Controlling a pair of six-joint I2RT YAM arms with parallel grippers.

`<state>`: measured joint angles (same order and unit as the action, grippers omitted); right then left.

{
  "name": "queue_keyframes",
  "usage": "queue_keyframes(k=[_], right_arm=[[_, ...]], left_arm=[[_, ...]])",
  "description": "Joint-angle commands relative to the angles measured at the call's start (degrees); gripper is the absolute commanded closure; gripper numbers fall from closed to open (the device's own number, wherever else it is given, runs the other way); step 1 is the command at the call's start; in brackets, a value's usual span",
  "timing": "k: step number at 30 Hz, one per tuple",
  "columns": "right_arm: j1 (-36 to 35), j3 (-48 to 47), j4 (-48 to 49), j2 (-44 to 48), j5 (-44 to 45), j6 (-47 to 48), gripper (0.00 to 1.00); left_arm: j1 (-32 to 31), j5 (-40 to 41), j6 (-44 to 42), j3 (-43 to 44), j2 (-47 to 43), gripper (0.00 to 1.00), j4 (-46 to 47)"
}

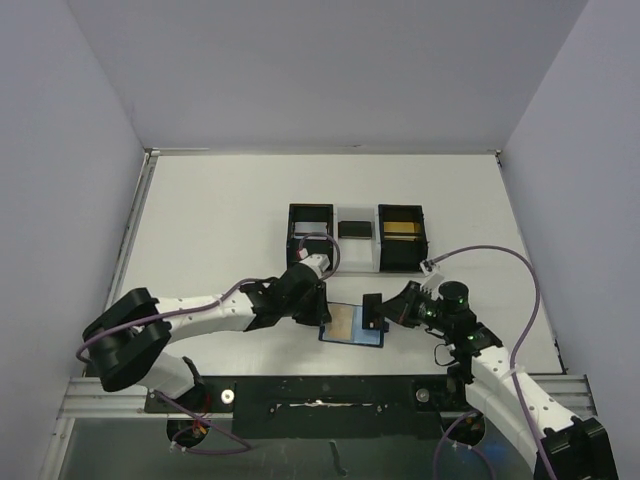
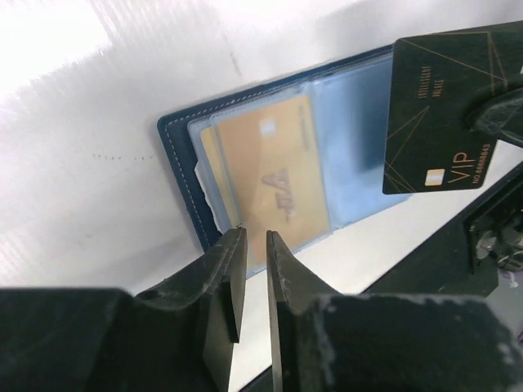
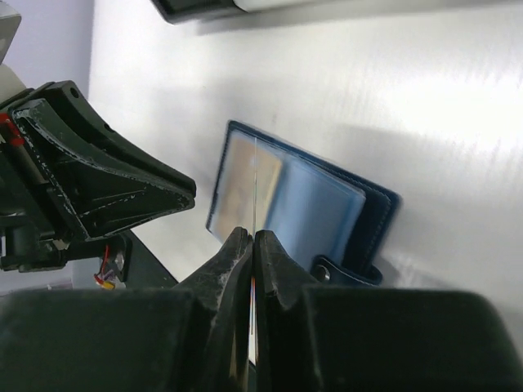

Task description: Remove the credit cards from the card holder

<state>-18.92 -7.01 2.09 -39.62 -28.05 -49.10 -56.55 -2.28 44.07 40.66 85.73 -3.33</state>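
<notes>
top view, card holder: the card holder [image 1: 352,326] lies spread open on the table [image 1: 220,230], just ahead of the arm bases and between the two grippers.
top view, right gripper: the right gripper [image 1: 388,316] pinches a dark card [image 1: 373,305] above the holder's right half, clear of the pockets.
top view, left gripper: the left gripper [image 1: 322,322] sits at the holder's left edge.
top view, drop spot: two black boxes [image 1: 310,235] joined by a white tray [image 1: 355,256] stand farther back. something gold shows in the right box and something dark on the tray, likely cards already out.
left wrist, fingers: its fingers [image 2: 231,278] stand a narrow slit apart with nothing between them, just over the holder's near edge.
left wrist, gold card: a gold card [image 2: 274,175] sits in a clear pocket, with a second gold edge behind it to the left.
right wrist, grip: the jaws are pressed tight on the dark card, seen edge-on as a thin line. the holder's snap tab [image 3: 327,269] lies below.
progress: the dark card is out but not yet set down. at least one gold card, perhaps two, is left inside.
room: the grippers crowd each other over the holder. the table is open to the left and behind, and the boxes are well apart from the holder.
</notes>
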Motion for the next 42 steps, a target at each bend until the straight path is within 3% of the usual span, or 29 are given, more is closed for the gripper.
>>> queue_keyframes(k=[1,4,12,19,24,27,30,35,42], right_arm=[[-1.41,-5.65,4.36,2.78,1.63,5.1,1.0],[-4.17,-8.28,3.67,2.96,5.75,9.28,1.0],[-14.5,-11.77,8.36,2.77,17.62,23.48,1.0],[-15.97,-20.74,0.07,-2.15,27.36,34.8,1.0],[-16.04,-22.98,5.05,-3.27,26.96,37.97,1.0],[-15.98,-26.69,2.25,-6.96,32.01,42.38,1.0],[-15.85,-31.72,-0.19,-12.28,37.75,46.3,1.0],[-15.72,-38.25,-0.47,-19.97,32.48,57.95,1.0],[-15.57,-48.76,-8.35,-34.71,27.54,74.64,1.0]], left_arm=[[0.58,4.73,-3.06,1.2,-7.34,0.83,-1.22],[2.12,5.54,-3.59,0.63,-10.69,0.76,-3.09],[11.11,4.35,-9.1,0.51,-18.31,0.31,-9.51],[25.09,3.44,-15.45,4.45,-24.93,0.29,-17.16],[27.57,14.0,-21.16,9.85,-27.03,0.29,-24.7],[30.75,12.4,-23.02,8.75,-27.33,0.28,-23.12],[37.78,8.43,-23.12,7.25,-25.95,0.28,-21.63],[46.54,0.48,-21.9,2.62,-25.45,0.28,-17.21],[47.24,-1.81,-22.01,1.58,-25.23,0.28,-15.06]])
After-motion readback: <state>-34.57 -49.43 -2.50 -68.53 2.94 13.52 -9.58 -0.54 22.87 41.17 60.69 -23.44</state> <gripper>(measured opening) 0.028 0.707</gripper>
